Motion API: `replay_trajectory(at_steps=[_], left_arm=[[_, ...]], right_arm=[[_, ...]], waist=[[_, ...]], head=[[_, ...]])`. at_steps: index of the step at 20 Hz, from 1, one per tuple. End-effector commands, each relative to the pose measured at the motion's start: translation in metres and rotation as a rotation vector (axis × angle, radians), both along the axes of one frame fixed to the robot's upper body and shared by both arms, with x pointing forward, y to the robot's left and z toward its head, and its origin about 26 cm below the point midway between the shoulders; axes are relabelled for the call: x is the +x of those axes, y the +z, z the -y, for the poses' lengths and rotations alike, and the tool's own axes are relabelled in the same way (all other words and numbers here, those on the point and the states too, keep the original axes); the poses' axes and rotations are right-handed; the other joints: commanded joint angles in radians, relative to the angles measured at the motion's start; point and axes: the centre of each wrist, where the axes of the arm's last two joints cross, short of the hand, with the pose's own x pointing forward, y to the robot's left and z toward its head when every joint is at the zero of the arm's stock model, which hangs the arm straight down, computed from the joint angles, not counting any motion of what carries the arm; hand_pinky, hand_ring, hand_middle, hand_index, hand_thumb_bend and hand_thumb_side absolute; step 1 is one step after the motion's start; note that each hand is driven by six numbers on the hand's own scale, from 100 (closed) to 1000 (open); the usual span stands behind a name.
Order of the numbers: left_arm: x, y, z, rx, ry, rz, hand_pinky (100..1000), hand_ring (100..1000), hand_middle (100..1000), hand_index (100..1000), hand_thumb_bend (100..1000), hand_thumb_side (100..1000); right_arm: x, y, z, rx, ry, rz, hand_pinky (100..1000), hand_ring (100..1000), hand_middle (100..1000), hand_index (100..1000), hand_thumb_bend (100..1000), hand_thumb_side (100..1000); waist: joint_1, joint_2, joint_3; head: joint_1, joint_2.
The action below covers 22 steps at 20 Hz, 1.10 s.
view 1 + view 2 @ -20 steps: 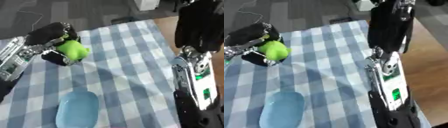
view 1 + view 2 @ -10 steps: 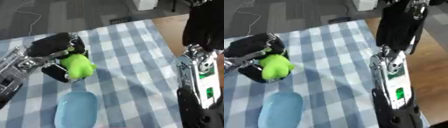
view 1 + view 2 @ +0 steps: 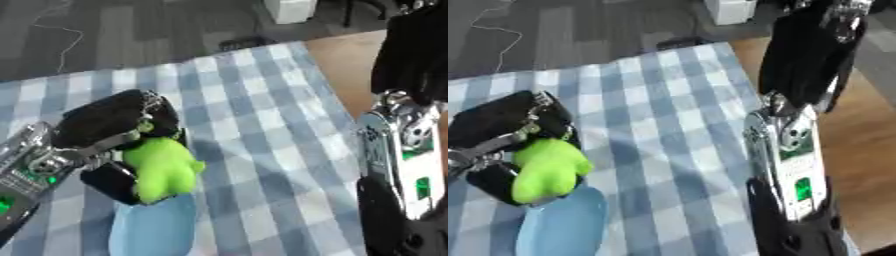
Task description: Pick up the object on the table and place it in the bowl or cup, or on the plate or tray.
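A bright green soft toy point(image 3: 161, 168) hangs in my left hand point(image 3: 114, 125), whose black fingers and thumb are curled round it. The hand holds it just above the far end of a pale blue plate point(image 3: 156, 228) that lies on the blue-and-white checked tablecloth point(image 3: 254, 115). My right arm point(image 3: 789, 145) stands upright at the right side. Its hand point(image 3: 802, 55) is raised high, black, and its finger pose is not readable.
The checked cloth runs back to the table's far edge, with grey floor beyond. A white box point(image 3: 289, 10) stands on the floor at the top. Bare wooden surface point(image 3: 877, 150) shows to the right of the cloth.
My left hand has carried the green toy towards me and down, from the cloth's left middle to just over the far end of the blue plate. The camera has hardly shifted.
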Motion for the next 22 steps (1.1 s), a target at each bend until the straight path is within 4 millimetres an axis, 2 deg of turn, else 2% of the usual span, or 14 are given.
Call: replay_trajectory(at_steps=[1,5,13,15,16,22], left_arm=[[-0.011,0.007,0.004,0.009,-0.019,0.017,100,100,100,195,100,622],[-0.013,0.002,0.008,0.002,-0.035,-0.001,100,100,100,196,100,622],[-0.016,-0.011,0.003,0.016,-0.017,-0.035,100,100,100,197,100,621],[-0.017,-0.017,-0.001,0.023,0.000,-0.043,100,100,100,197,100,598],[-0.018,-0.021,-0.003,0.025,0.012,-0.048,100,100,100,198,100,621],[-0.026,-0.042,-0.012,0.019,0.087,-0.094,100,100,100,199,100,620]], right_arm=[[-0.003,0.005,-0.001,0.013,0.000,0.020,339,419,827,1000,100,827],[-0.003,0.005,-0.002,0.014,0.004,0.021,339,419,827,1000,100,827],[-0.003,0.006,-0.002,0.015,0.008,0.024,339,418,826,1000,100,826],[-0.003,0.007,-0.003,0.014,0.009,0.024,339,418,826,1000,100,826],[-0.003,0.007,-0.003,0.014,0.009,0.025,339,418,826,1000,100,826],[-0.003,0.008,-0.003,0.011,0.013,0.028,339,418,826,1000,100,825]], waist=[[-0.001,-0.014,-0.002],[0.000,-0.014,-0.004],[-0.002,-0.012,-0.006],[-0.003,-0.011,-0.006],[-0.003,-0.010,-0.005],[-0.006,-0.007,-0.004]], head=[[0.005,-0.024],[0.007,-0.034],[0.006,-0.028],[0.001,-0.027],[-0.001,-0.026],[-0.005,-0.026]])
